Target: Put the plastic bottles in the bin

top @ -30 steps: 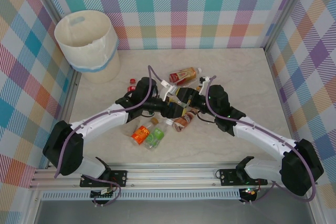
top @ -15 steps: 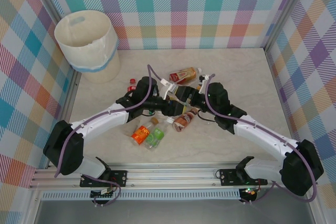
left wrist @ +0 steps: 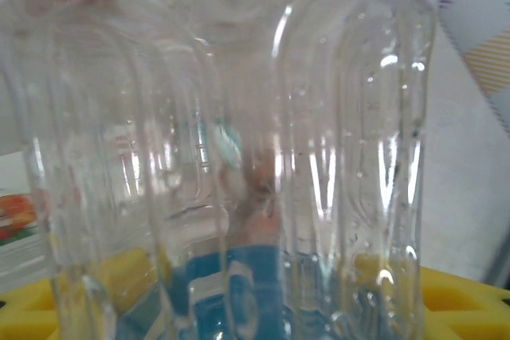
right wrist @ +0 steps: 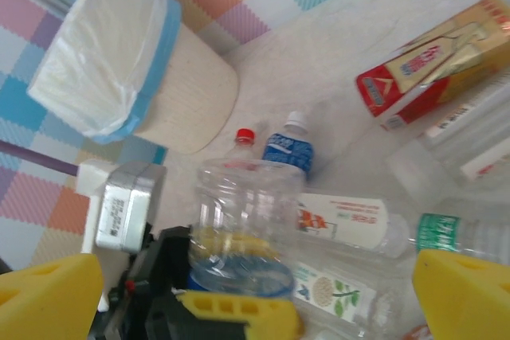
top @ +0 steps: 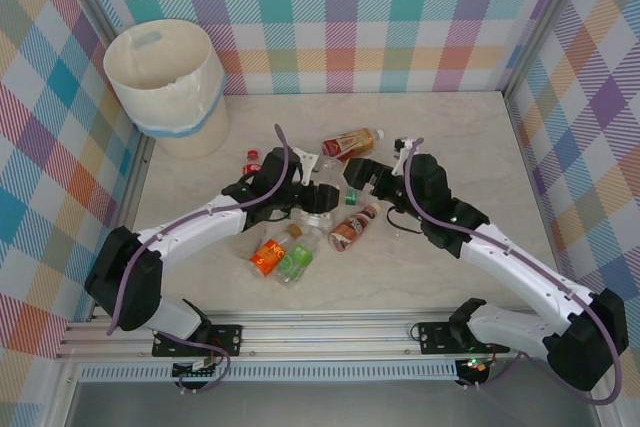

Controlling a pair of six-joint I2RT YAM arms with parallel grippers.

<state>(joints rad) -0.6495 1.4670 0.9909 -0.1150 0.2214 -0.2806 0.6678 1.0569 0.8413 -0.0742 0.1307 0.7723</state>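
My left gripper (top: pixel 318 199) is shut on a clear plastic bottle (left wrist: pixel 239 117) with a blue label, its yellow pads (left wrist: pixel 454 300) pressed against both sides. The right wrist view shows that bottle (right wrist: pixel 243 212) standing upright in the left gripper's yellow pads (right wrist: pixel 239 312). My right gripper (top: pixel 362 175) is open just right of it, fingertips (right wrist: pixel 48 296) spread wide with nothing between them. The cream bin (top: pixel 165 82) with a blue band stands at the far left corner. More bottles lie around: red-gold (top: pixel 350 142), brown (top: pixel 350 230), orange (top: pixel 270 252), green (top: pixel 296 259).
A red-capped bottle (right wrist: pixel 249 137), a blue-labelled one (right wrist: pixel 288 150) and a white-labelled one (right wrist: pixel 343 220) lie behind the held bottle. Checked walls enclose the table. The bin (right wrist: pixel 135 69) has a white liner folded over its rim.
My right gripper has opened wide and drawn back to the right, off the clear bottle. The left gripper keeps hold of that bottle and has shifted slightly left.
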